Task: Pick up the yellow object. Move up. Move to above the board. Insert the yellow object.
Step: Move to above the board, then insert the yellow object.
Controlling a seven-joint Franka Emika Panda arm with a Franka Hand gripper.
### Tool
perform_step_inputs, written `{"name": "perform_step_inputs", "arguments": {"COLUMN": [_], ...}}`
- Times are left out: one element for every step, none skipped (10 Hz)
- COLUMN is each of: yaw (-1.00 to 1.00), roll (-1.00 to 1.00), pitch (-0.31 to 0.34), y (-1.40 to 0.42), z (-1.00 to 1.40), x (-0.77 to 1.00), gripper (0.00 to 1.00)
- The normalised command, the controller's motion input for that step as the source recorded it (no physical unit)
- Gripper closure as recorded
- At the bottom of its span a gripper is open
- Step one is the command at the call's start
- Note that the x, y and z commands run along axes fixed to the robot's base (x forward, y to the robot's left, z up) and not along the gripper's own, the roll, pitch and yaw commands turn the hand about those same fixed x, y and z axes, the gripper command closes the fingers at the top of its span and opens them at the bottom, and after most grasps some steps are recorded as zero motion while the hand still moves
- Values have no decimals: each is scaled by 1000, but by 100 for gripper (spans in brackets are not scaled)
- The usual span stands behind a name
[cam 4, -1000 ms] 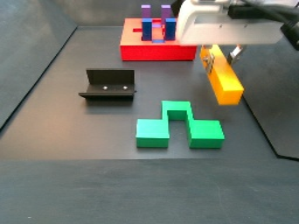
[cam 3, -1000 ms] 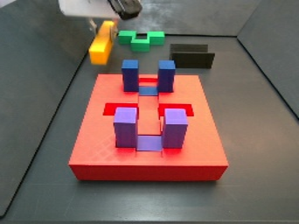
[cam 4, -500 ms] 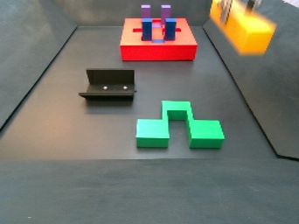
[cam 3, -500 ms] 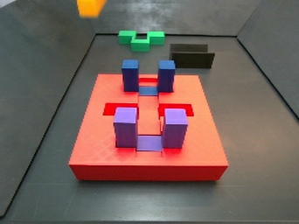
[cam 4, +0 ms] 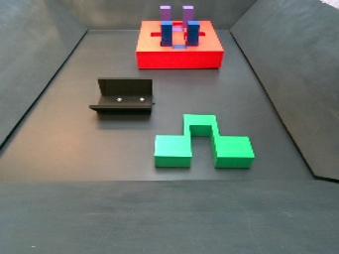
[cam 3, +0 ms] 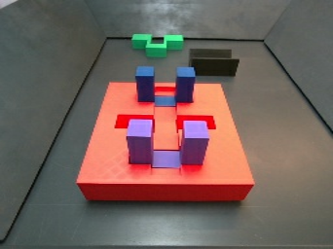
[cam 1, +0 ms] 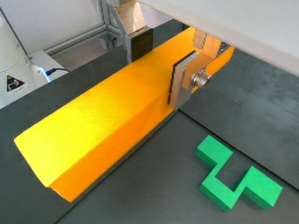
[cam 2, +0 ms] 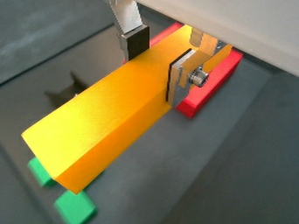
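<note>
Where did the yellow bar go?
The yellow bar is up in the pincer, seen in both wrist views, above the green block. Neither side view shows it.

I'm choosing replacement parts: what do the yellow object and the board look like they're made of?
The yellow object, clamped in the hand and visible only in the wrist views, looks like smooth, matte plastic: uniform colour, crisp edges, faint sheen. The board also seems to be plastic, solid red and matte, with a fine surface texture possibly from printing; I can't be certain.
</note>
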Motion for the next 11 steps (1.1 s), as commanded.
{"name": "perform_step_inputs", "arguments": {"yaw": [-35, 6, -6, 0, 10, 7, 9, 5, 10, 7, 0], "roll": [10, 52, -25, -16, 16, 4, 25, 40, 86, 41, 0], "pitch": [147, 201, 205, 195, 152, 148, 141, 130, 152, 108, 0], "y": [-1400, -1400, -1400, -1400, -1400, -1400, -1400, -891, -380, -191, 0], "z": [193, 188, 201, 208, 207, 211, 223, 148, 67, 55, -26], "x": [684, 722, 745, 750, 751, 772, 815, 541, 286, 165, -80], "gripper": [100, 100, 100, 100, 100, 100, 100, 100, 100, 100, 100]}}
